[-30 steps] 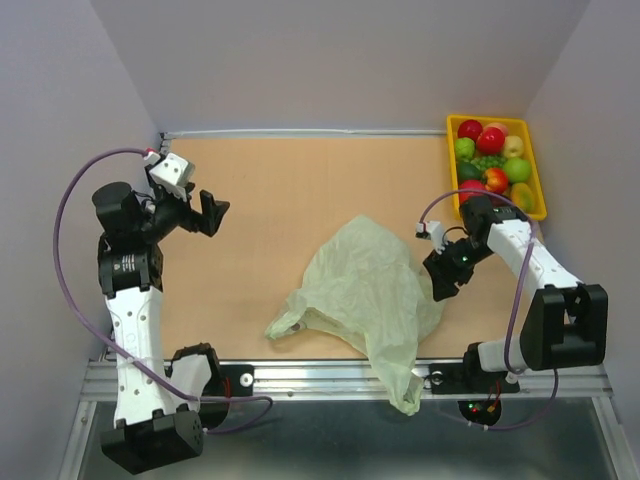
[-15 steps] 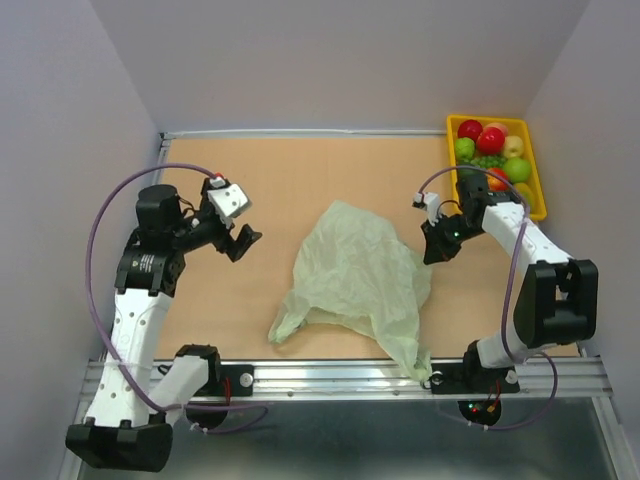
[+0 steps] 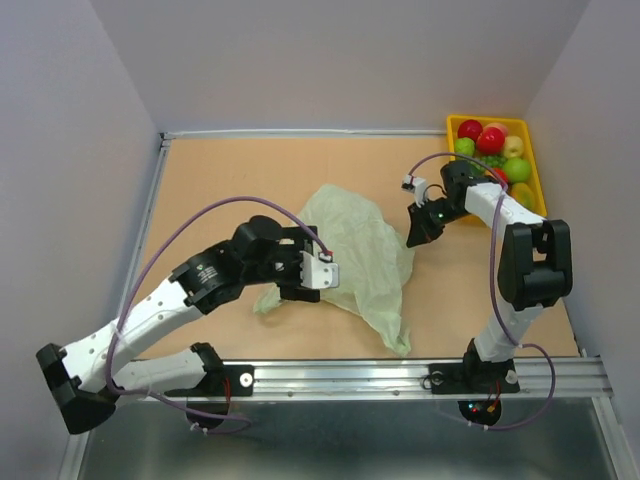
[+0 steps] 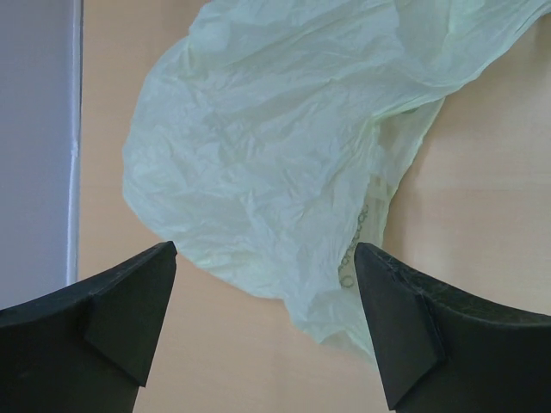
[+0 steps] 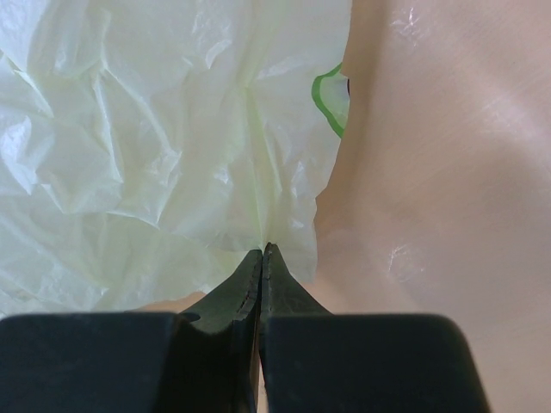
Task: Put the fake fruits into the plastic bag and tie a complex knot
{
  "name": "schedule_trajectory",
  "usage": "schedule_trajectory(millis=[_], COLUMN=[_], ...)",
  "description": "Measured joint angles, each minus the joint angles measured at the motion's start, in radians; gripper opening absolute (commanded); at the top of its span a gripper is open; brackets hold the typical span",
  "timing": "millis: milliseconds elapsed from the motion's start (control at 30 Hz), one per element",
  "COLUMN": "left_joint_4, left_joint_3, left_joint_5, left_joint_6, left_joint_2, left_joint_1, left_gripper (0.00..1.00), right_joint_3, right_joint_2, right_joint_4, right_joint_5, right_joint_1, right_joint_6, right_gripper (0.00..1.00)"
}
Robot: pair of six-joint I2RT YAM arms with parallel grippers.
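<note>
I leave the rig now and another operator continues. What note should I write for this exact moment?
Left gripper: open, holding nothing, over the left part of the plastic bag.
Right gripper: shut, pinching the bag's right edge.
Bag: crumpled on the table, mouth not opened, no fruit seen in it.
Fake fruits: in the yellow tray at the far right corner.
Done: only the right grip on the bag.
Left: open the bag, move the fruits in, tie the knot.
</note>
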Motion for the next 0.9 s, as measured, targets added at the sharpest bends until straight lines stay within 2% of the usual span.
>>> schedule_trajectory(millis=[167, 367, 900], left_joint_4=[0.093, 0.162, 0.259], left_joint_3=[-0.043, -0.119, -0.191], left_joint_5=[-0.148, -0.278, -0.350], left_joint_6=[0.076, 0.207, 0.366], left_joint_2=[0.082, 0.158, 0.357], left_joint_1=[-0.154, -0.251, -0.263], left_gripper=[0.99, 0.99, 0.99], right_joint_3=[0.013, 0.013, 0.013], right_joint_2=[0.021, 0.021, 0.021], right_joint_4=[0.013, 0.015, 0.015], right_joint_5=[-0.004, -0.004, -0.003], right_joint_1=[0.012, 0.019, 0.039], right_joint_6=[0.009, 0.009, 0.000], right_gripper=[0.02, 0.04, 0.08])
